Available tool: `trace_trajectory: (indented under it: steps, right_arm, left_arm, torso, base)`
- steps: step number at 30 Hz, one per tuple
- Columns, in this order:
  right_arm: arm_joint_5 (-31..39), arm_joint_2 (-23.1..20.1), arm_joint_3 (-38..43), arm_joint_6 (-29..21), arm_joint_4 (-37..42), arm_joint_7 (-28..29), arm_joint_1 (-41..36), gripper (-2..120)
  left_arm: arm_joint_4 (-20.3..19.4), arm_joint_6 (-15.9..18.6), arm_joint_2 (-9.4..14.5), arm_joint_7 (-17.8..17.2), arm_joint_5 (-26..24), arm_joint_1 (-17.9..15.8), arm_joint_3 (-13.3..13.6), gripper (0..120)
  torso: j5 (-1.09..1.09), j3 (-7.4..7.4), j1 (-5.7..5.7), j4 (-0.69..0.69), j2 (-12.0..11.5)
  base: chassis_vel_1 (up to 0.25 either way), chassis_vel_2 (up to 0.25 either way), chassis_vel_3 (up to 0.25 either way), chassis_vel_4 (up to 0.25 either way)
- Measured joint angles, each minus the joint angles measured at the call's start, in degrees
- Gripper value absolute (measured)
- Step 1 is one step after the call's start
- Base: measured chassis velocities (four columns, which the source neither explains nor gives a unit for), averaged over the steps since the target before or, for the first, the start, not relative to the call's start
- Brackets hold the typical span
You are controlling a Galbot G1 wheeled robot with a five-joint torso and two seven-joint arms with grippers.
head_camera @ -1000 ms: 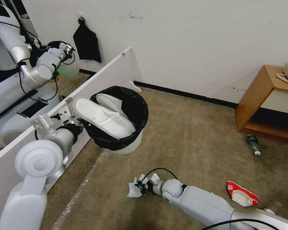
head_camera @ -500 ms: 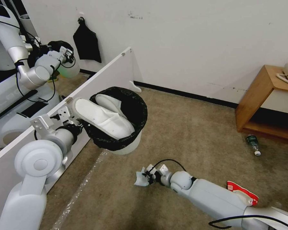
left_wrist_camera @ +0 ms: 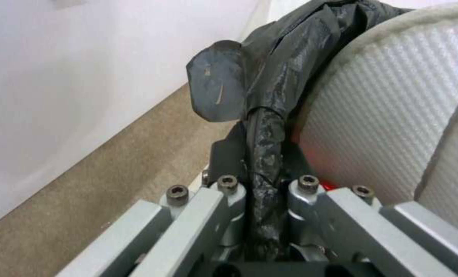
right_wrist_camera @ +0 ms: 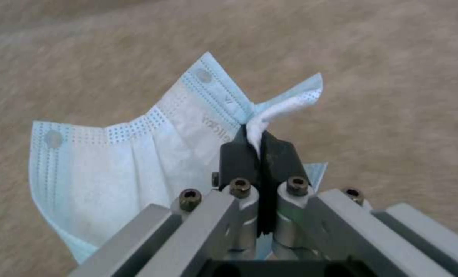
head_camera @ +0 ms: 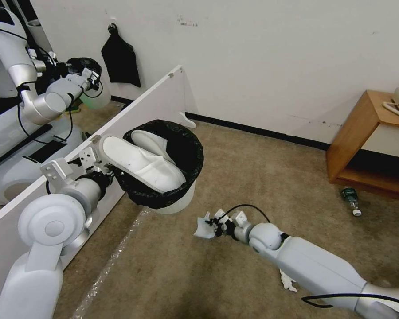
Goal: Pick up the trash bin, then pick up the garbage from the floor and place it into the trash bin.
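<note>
Head view: the left gripper (head_camera: pixel 105 170) holds the trash bin (head_camera: pixel 164 170) up off the floor. Its jaws are pinched tight on the black bag (head_camera: pixel 190 153) at the rim of the bin. The bin hangs just past the jaws and tips a little. Two white slippers (head_camera: pixel 139 161) lie inside it, and one heel pokes out over the rim, right above the jaws.

In the left wrist view, the black bag (left_wrist_camera: pixel 262 115) and the rim run straight between the two jaws, which press on it from both sides. A slipper (left_wrist_camera: pixel 393 104) sits close beside the jaws, inside the bin.

The right gripper (head_camera: pixel 210 228) is low over the brown carpet (head_camera: pixel 261 177), below the bin and off to its side. Its jaws are squeezed shut on a face mask (head_camera: pixel 201 228). In the right wrist view, the jaws nip one edge of the face mask (right_wrist_camera: pixel 136 161), and the rest of the pale blue mask hangs out past the jaws and to one side of them.

A green-labelled bottle (head_camera: pixel 351 199) lies on the carpet, well apart from both grippers, near a wooden table (head_camera: pixel 363 133). A crumpled white tissue (head_camera: pixel 288 280) lies on the carpet under the right arm, behind the jaws.
</note>
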Motion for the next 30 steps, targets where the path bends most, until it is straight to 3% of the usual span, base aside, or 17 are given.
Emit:
trace_trajectory:
  steps: [17, 30]
  right_arm:
    - [4.27, -6.11, 20.41, 0.11, 9.86, 0.40, -3.28, 0]
    - [7.08, -6.33, 30.46, 1.24, 18.86, -0.65, -2.64, 0]
  left_arm:
    - [-0.17, 0.07, 0.24, -0.06, -0.08, 0.14, 0.55, 4]
    - [0.28, 0.32, 0.93, 0.06, -0.29, 0.57, 0.98, 4]
  torso:
    - [-0.02, 0.00, 0.00, 0.00, 0.00]
    - [-0.02, 0.00, 0.00, 0.01, 0.00]
  base:
    - [0.000, 0.000, 0.000, 0.000]
    - [0.000, 0.000, 0.000, 0.000]
